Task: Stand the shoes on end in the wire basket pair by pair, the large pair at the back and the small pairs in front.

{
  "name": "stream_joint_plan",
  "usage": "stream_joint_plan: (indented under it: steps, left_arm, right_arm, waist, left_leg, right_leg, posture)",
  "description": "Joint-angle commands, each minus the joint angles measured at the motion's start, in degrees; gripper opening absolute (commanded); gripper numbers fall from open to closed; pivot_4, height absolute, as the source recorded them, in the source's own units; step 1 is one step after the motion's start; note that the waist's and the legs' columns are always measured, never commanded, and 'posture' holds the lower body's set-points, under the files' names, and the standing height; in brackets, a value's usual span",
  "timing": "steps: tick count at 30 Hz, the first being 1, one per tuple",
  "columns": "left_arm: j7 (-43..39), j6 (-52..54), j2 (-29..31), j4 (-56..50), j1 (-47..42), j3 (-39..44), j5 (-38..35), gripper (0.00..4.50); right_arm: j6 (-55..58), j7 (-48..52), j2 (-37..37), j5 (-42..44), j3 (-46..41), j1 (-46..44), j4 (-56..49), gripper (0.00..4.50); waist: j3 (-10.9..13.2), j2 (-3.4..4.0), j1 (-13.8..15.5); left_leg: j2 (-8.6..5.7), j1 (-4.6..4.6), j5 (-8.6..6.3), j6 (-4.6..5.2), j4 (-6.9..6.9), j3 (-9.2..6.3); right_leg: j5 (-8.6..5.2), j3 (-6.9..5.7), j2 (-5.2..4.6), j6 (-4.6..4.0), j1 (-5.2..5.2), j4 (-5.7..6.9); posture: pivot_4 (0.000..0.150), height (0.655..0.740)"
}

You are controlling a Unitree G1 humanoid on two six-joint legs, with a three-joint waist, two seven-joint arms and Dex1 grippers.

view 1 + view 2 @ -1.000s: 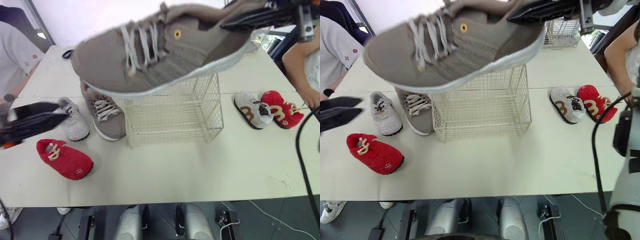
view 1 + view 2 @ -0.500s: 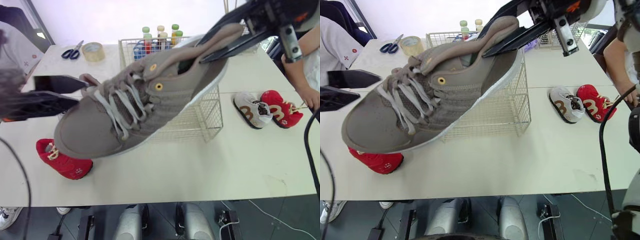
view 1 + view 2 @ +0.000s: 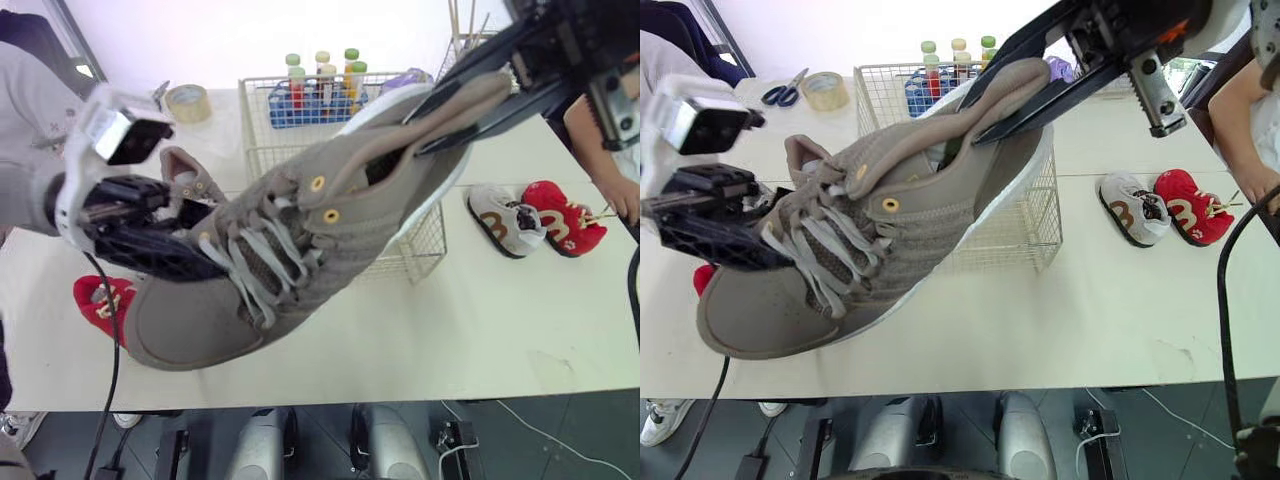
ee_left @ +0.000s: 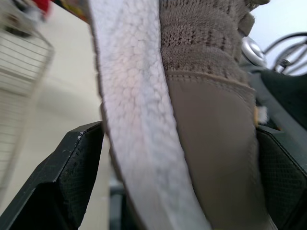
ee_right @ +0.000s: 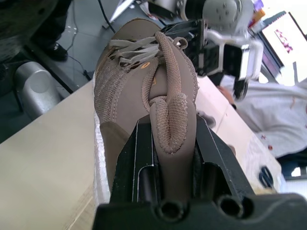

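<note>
The right claw [image 5: 170,128] pinches the heel of the big grey-brown lace-up shoe [image 3: 300,250]. The left claw [image 4: 180,135] is open around its front. The white wire basket [image 3: 425,245] sits below the right claw.

The raised large grey shoe [image 3: 300,250] covered most of the wire basket [image 3: 425,235] behind it. A red shoe [image 3: 98,300] (on the tabletop [image 3: 500,320], at the robot's left) showed only a sliver beside the left gripper [image 3: 200,245]. A person's arm [image 3: 600,140] was cut off by the right edge.
</note>
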Motion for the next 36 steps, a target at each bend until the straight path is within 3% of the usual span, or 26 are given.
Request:
stream_joint_plan:
  steps: [1,5,9,12,17,20,21,24,30,36]
  left_arm:
    - [0.3,2.3,-2.2,1.7,-3.5,1.3,-1.1,3.64]
    - [2.4,3.4,-4.2,2.8,-4.0,3.7,-1.5,2.00]
    - [5.8,3.2,-5.5,0.7,-0.6,7.5,-2.9,1.15]
    - [9.6,3.1,-7.0,-0.8,1.9,10.7,-4.4,1.14]
    - [18.6,2.1,-9.9,-3.0,6.5,18.0,-9.4,1.14]
    - [25.9,0.1,-11.1,-4.1,10.0,23.7,-13.3,1.14]
    - [28.3,-1.0,-11.4,-4.2,11.1,25.7,-14.3,1.14]
    - [33.9,-3.8,-11.8,-3.8,13.0,30.0,-17.2,1.14]
    - [43.6,-13.0,-14.9,-5.3,13.1,34.8,-18.9,1.14]
    - [45.0,-17.4,-18.2,-5.5,12.1,31.7,-17.3,1.14]
  right_arm:
    - [-0.9,0.2,-0.1,3.0,-1.9,-2.3,0.3,0.27]
    - [-0.2,0.2,-0.2,3.0,-1.5,-2.5,0.8,0.27]
    - [1.2,0.2,-0.6,2.4,-1.3,-2.6,1.6,0.27]
    - [2.3,0.2,-0.2,1.2,-1.6,-2.7,3.0,0.27]
    - [3.9,0.2,3.7,-7.2,-5.2,-3.7,12.6,2.55]
    - [7.4,-0.4,5.0,-13.7,-11.2,-4.0,21.1,4.18]
    - [9.7,-1.4,4.8,-14.6,-13.4,-3.3,22.5,4.41]
    - [17.1,-4.8,4.8,-15.5,-19.9,-0.9,24.3,4.41]
    - [46.6,-25.6,9.7,3.8,-43.4,14.7,16.4,4.41]
    - [58.1,-39.5,16.7,9.1,-49.7,23.0,3.7,4.41]
  waist:
    - [0.0,-0.04,0.0]
    - [0.0,-0.04,-0.1]
    - [0.0,-0.04,-0.1]
    - [0.0,-0.05,-0.1]
    - [0.0,-0.06,-0.1]
    - [0.0,-0.09,0.0]
    - [0.1,-0.12,0.1]
    - [0.1,-0.13,0.0]
    - [0.0,-0.20,0.0]
    - [0.0,-0.15,0.0]
  left_leg:
    - [0.01,-0.06,-0.05,0.08,0.20,-0.05]
    - [0.01,-0.16,-0.17,0.29,0.62,-0.05]
    - [0.01,-0.18,-0.18,0.29,0.66,-0.07]
    - [0.00,-0.18,-0.18,0.30,0.66,-0.08]
    - [-0.01,-0.18,-0.18,0.29,0.70,-0.10]
    - [-0.02,-0.19,-0.18,0.29,0.70,-0.09]
    - [-0.05,-0.22,-0.18,0.29,0.70,-0.13]
    - [-0.15,-0.29,-0.18,0.28,0.69,-0.19]
    - [-0.15,-0.24,-0.17,0.23,0.73,-0.32]
    - [-0.15,-0.16,-0.15,0.21,0.67,-0.24]
  right_leg:
    - [-0.04,0.00,0.00,0.05,0.00,0.11]
    - [-0.13,0.01,-0.04,0.16,-0.01,0.38]
    - [-0.13,0.02,-0.06,0.16,-0.01,0.38]
    - [-0.13,0.02,-0.08,0.16,-0.01,0.40]
    - [-0.12,0.01,-0.11,0.16,0.00,0.43]
    - [-0.12,0.02,-0.14,0.16,0.01,0.41]
    - [-0.12,0.00,-0.19,0.16,0.01,0.40]
    - [-0.11,-0.06,-0.34,0.15,0.01,0.35]
    - [-0.09,-0.16,-0.41,0.14,0.21,0.29]
    - [-0.09,-0.18,-0.33,0.14,0.20,0.35]
  posture:
    - [0.150,0.7400]
    - [0.150,0.7400]
    - [0.150,0.7400]
    - [0.150,0.7400]
    - [0.150,0.7400]
    - [0.150,0.7400]
    - [0.150,0.7400]
    - [0.150,0.7400]
    - [0.150,0.7400]
    - [0.150,0.7400]
